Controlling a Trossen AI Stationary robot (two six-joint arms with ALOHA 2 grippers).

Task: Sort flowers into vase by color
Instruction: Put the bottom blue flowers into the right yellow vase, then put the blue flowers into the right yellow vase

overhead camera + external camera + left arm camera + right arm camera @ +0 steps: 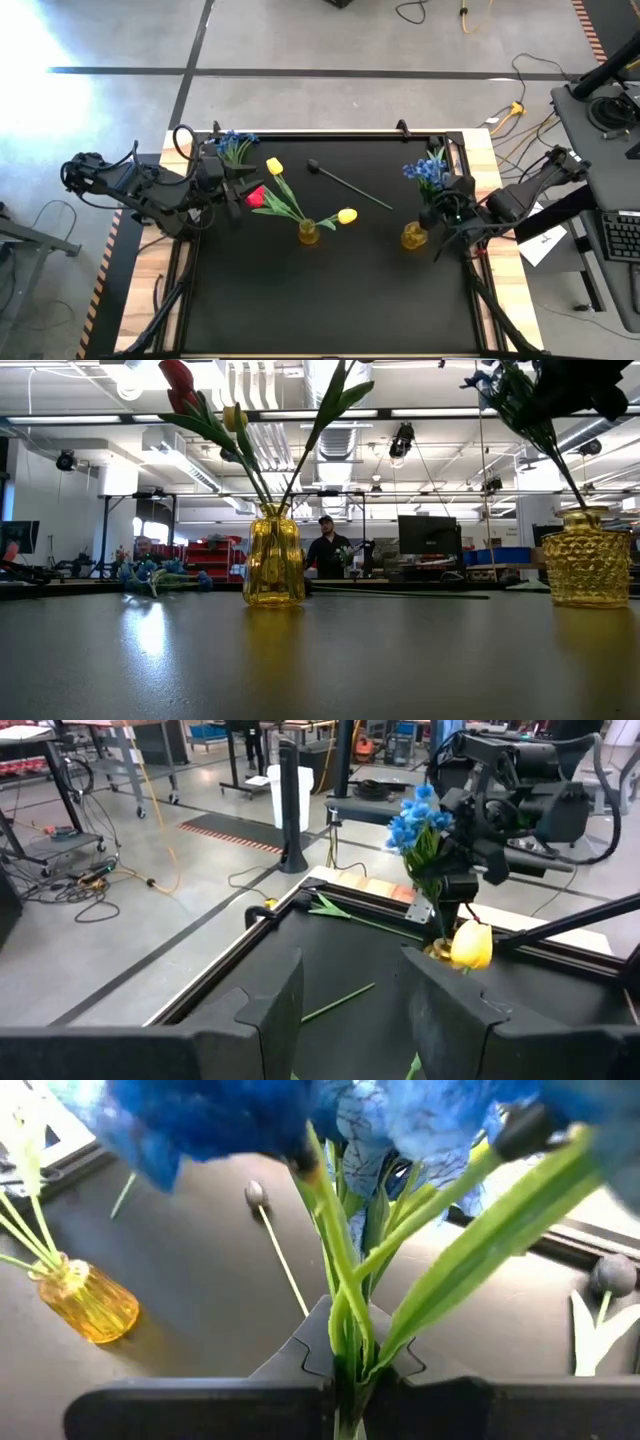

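A yellow glass vase (308, 233) (273, 568) at mid-table holds two yellow tulips (347, 215) and a red tulip (255, 197) by their stems. A second yellow vase (414, 237) (587, 568) stands to the right, and the stem of a blue spray (428, 170) (510, 390) runs down into its mouth. My right gripper (447, 205) (345, 1365) is shut on that spray above the vase. My left gripper (235, 196) (350, 1010) is open, just left of the red tulip, with nothing between its fingers. Another blue spray (235, 145) (160, 575) lies flat near the far left corner. My right gripper pinches the blue spray's green stems (347, 1342) between its two fingers, below the blossoms and leaves. The fingers come level from the table's right, across the stems. The spray stands roughly upright, and its lower stem (572, 490) reaches down into the right vase's mouth.
A bare thin stem with a dark end (345, 181) (280, 1265) lies on the black mat between the two vases, toward the far edge. The mat's raised frame (330, 133) borders the work area. Beyond the table a person (327, 548) stands among desks and monitors.
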